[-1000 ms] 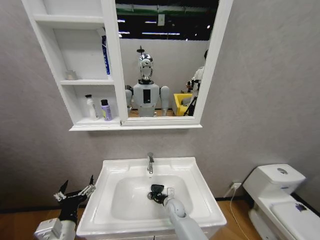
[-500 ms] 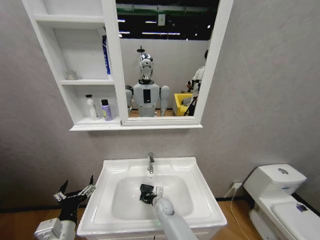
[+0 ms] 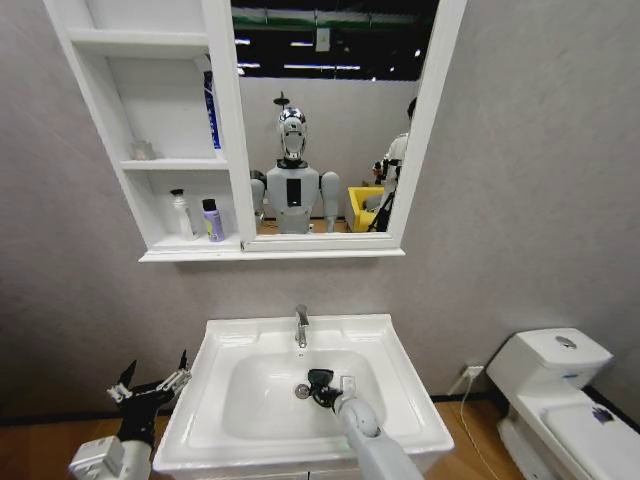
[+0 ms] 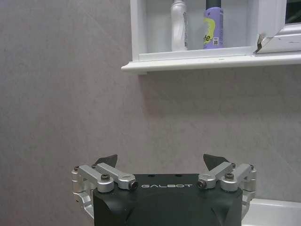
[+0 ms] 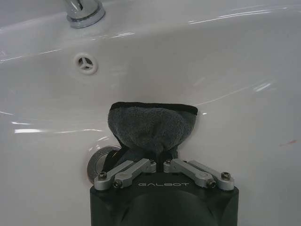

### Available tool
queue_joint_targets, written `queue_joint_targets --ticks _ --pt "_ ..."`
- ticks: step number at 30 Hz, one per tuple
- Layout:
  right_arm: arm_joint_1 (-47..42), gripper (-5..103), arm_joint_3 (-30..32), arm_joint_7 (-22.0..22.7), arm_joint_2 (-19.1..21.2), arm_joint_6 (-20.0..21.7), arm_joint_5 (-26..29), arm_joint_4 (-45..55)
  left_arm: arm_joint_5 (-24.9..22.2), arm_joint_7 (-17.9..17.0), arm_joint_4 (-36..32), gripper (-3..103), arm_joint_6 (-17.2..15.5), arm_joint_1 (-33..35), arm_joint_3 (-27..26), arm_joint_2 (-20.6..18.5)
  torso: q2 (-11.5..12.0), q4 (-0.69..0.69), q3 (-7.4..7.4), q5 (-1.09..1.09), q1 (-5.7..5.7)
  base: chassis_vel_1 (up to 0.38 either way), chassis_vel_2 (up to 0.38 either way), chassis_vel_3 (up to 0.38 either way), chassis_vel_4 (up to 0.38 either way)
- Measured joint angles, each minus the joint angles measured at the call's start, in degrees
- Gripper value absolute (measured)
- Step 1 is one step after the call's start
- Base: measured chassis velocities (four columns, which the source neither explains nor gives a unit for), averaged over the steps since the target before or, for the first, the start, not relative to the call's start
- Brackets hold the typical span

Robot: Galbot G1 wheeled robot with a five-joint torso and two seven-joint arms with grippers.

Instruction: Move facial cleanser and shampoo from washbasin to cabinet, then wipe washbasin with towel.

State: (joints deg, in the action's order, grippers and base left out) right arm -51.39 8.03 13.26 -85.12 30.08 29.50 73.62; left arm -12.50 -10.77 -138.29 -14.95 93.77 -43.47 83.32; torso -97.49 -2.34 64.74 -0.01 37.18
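The dark grey towel [image 5: 150, 127] is pressed against the white bowl of the washbasin [image 3: 400, 395], just beside the drain [image 5: 101, 160]. My right gripper [image 3: 320, 384] [image 5: 157, 162] is shut on the towel, low in the bowl in front of the faucet [image 3: 300, 325]. A white bottle [image 3: 181, 215] [image 4: 178, 26] and a purple bottle with a black cap [image 3: 212, 220] [image 4: 213, 28] stand on the lowest shelf of the cabinet [image 3: 150, 250]. I cannot tell which is the cleanser and which the shampoo. My left gripper [image 3: 150, 385] [image 4: 162, 161] hangs open and idle left of the basin.
A blue tube [image 3: 211, 110] leans on the cabinet's middle shelf. The mirror [image 3: 330, 120] reflects me. A white toilet [image 3: 560, 390] stands at the right. The grey wall [image 4: 70, 94] rises close behind the basin.
My right gripper swept the towel to the left across the bowl, then back to the right near the drain. The left arm has not moved.
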Motion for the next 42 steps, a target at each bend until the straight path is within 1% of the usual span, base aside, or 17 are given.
queue_joint_targets --ticks 2,3,5,6,9,11,17,19,20,22,23,26,31,36,42 --pt "0.7 2 -0.9 -0.2 -1.9 -0.2 -0.3 -1.5 0.0 0.0 0.0 100 0.0 0.0 0.0 0.0 0.0 0.02 0.0 0.01 0.0 0.0 0.0 0.0 0.0" --pt "0.7 2 -0.9 -0.2 -1.9 -0.2 -0.3 -1.5 0.0 0.0 0.0 100 0.0 0.0 0.0 0.0 0.0 0.02 0.0 0.01 0.0 0.0 0.0 0.0 0.0" --pt "1.6 2 -1.9 -0.3 -4.3 -0.2 -0.5 -3.0 0.0 0.0 0.0 100 0.0 0.0 0.0 0.0 0.0 0.02 0.01 0.0 0.0 0.0 0.0 0.0 0.0" --pt "1.6 2 -1.9 -0.3 -4.3 -0.2 -0.5 -3.0 0.0 0.0 0.0 100 0.0 0.0 0.0 0.0 0.0 0.02 0.01 0.0 0.0 0.0 0.0 0.0 0.0" --pt "2.5 2 -2.4 -0.1 -6.6 -0.1 -0.2 -4.0 0.0 0.0 0.0 100 0.0 0.0 0.0 0.0 0.0 0.04 0.0 0.01 0.0 0.0 0.0 0.0 0.0" --pt "2.6 2 -2.2 -0.1 -6.7 -0.1 -0.1 -4.2 0.0 0.0 0.0 100 0.0 0.0 0.0 0.0 0.0 0.05 0.0 0.02 0.0 0.0 0.0 0.0 0.0" --pt "0.8 2 -0.3 -0.1 -4.3 0.0 0.0 -2.3 0.0 0.0 0.0 100 0.0 0.0 0.0 0.0 0.0 0.03 0.0 0.01 0.0 0.0 0.0 0.0 0.0" --pt "-1.0 2 1.7 -0.1 -2.7 0.1 0.0 -0.1 0.0 0.0 0.0 100 0.0 0.0 0.0 0.0 0.0 0.02 0.0 0.03 0.0 0.0 0.0 0.0 0.0" --pt "-1.0 2 1.7 -0.1 -2.7 0.1 0.0 -0.1 0.0 0.0 0.0 100 0.0 0.0 0.0 0.0 0.0 0.02 0.0 0.03 0.0 0.0 0.0 0.0 0.0" --pt "-2.2 2 3.7 -0.1 -1.0 0.0 0.0 1.4 0.0 0.0 0.0 100 0.0 0.0 0.0 0.0 0.0 0.02 0.0 0.02 0.0 0.0 0.0 0.0 0.0" --pt "-2.2 2 3.7 -0.1 -1.0 0.0 0.0 1.4 0.0 0.0 0.0 100 0.0 0.0 0.0 0.0 0.0 0.02 0.0 0.02 0.0 0.0 0.0 0.0 0.0" --pt "-3.4 2 6.1 -0.2 1.2 -0.1 -0.1 3.6 0.0 0.0 0.0 100 0.0 0.0 0.0 0.0 0.0 0.03 0.0 0.02 0.0 0.0 0.0 0.0 0.0" --pt "-4.3 2 7.7 0.1 2.3 0.0 -0.4 6.0 0.0 0.0 0.0 100 0.0 0.0 0.0 0.0 0.0 0.01 0.01 0.02 0.0 0.0 0.0 0.0 0.0" --pt "-5.4 2 8.6 1.4 3.4 0.4 -3.0 9.2 0.0 0.0 0.0 100 0.0 0.0 0.0 0.0 0.0 0.01 0.01 0.02 0.0 0.0 0.0 0.0 0.0" --pt "-5.3 2 8.7 1.7 4.3 0.5 -5.7 12.0 0.0 0.0 0.0 100 0.0 0.0 0.0 0.0 0.0 0.01 0.01 0.01 0.0 0.0 0.0 0.0 0.0"
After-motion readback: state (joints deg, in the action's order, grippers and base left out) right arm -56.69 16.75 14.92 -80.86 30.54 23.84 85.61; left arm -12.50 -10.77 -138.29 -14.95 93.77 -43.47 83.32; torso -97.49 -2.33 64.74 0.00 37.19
